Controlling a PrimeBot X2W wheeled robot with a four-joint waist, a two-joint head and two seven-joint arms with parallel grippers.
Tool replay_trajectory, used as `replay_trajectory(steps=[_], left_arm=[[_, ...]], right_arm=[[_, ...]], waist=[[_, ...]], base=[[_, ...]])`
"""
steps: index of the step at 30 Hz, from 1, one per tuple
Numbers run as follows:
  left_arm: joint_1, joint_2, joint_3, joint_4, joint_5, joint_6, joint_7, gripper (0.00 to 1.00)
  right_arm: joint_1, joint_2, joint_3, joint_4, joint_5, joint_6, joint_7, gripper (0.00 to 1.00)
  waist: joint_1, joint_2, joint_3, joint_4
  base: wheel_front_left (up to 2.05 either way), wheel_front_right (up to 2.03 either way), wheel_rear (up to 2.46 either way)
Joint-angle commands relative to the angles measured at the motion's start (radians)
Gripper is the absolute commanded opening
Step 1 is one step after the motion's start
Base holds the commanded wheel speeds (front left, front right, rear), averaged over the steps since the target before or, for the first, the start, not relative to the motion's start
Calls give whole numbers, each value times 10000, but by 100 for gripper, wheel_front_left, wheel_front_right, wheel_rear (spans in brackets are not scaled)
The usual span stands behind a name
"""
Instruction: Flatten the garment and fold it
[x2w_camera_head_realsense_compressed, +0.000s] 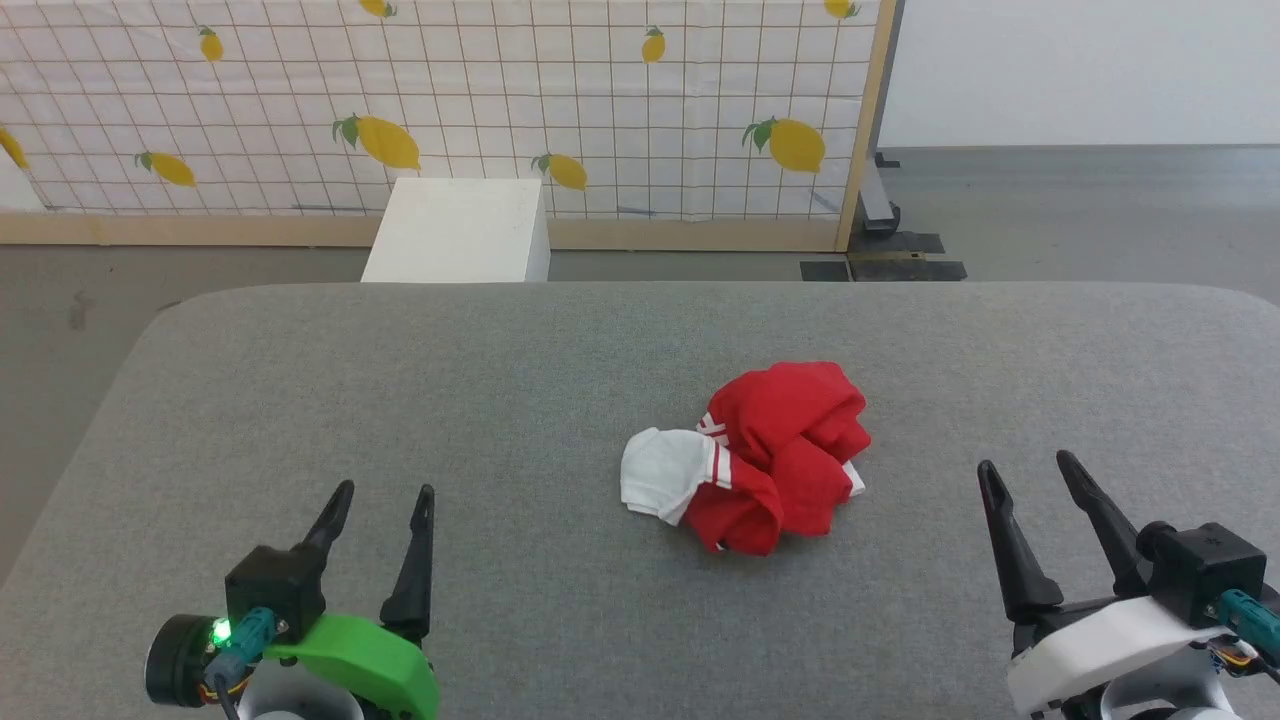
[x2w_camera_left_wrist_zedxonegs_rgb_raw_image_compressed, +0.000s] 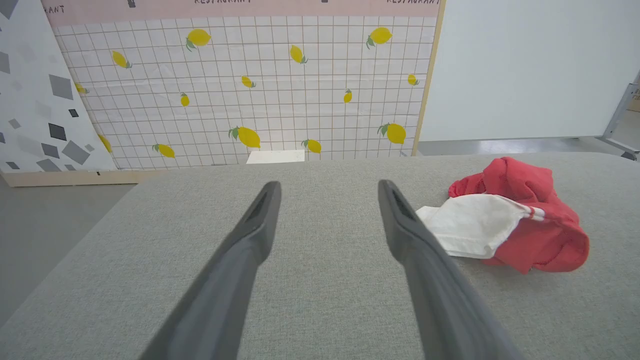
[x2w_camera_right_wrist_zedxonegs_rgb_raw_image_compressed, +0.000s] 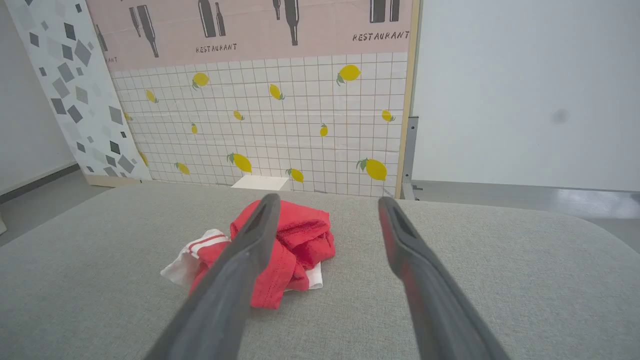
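On the table (x2w_camera_head_realsense_compressed: 500, 400) the garment (x2w_camera_head_realsense_compressed: 760, 455) heaped a little right of centre, left gripper (x2w_camera_head_realsense_compressed: 386, 488) at the near left, well apart from it, right gripper (x2w_camera_head_realsense_compressed: 1025, 460) at the near right, closer to it, box (x2w_camera_head_realsense_compressed: 460, 232) on the floor (x2w_camera_head_realsense_compressed: 1050, 220) behind the table, screen (x2w_camera_head_realsense_compressed: 450, 100) behind the box.

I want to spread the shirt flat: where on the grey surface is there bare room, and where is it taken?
The grey table is bare left of the garment, from the left gripper to the far edge. A narrower bare patch lies between the garment and the right gripper. The crowded spot is the garment itself, right of centre.
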Motion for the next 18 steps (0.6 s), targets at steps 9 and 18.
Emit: replay_trajectory(steps=[9,18], left_arm=[[-127,-95,-155,-133,-376,-451,591,100],[-1895,-16,-671,-823,-1277,-1178,3662,100]], right_arm=[[43,-13,105,-8,7,-13,-16,100],[-223,-126,158,-262,-133,-13,25,100]], waist=[[0,0,234,-117],[0,0,1370,-641]], base=[[0,0,0],[0,0,0]])
